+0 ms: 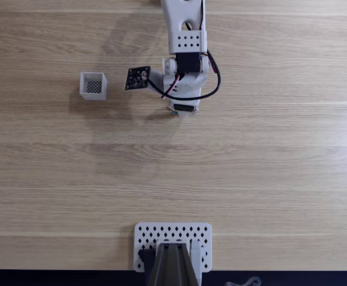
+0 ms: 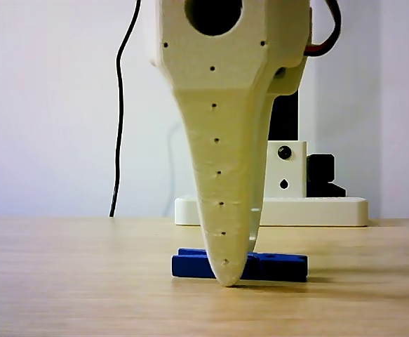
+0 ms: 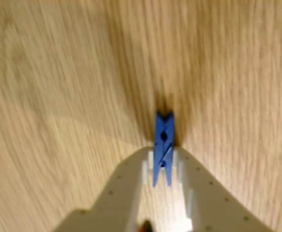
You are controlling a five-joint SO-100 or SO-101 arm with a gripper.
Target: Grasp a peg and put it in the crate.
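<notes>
One peg (image 3: 163, 147) sits between the gripper (image 3: 163, 162) fingertips in the wrist view, both tips close against its long sides near the rear half, nose pointing away; whether they actually pinch it cannot be told. Other view: peg (image 2: 274, 266) lies flat on the table (image 2: 64, 281), finger (image 2: 225, 210) tip down at its mid-length. Fixed view: crate (image 1: 93, 86) stands well left of the arm (image 1: 185, 65). Judgement: light, stiff, slick plastic, best squeezed across the flat sides mid-body.

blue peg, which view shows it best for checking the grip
The wrist view: the peg lies between the gripper fingers, seen from above. The other view shows it flat on the table, partly behind a finger. In the fixed view the arm covers it.
</notes>
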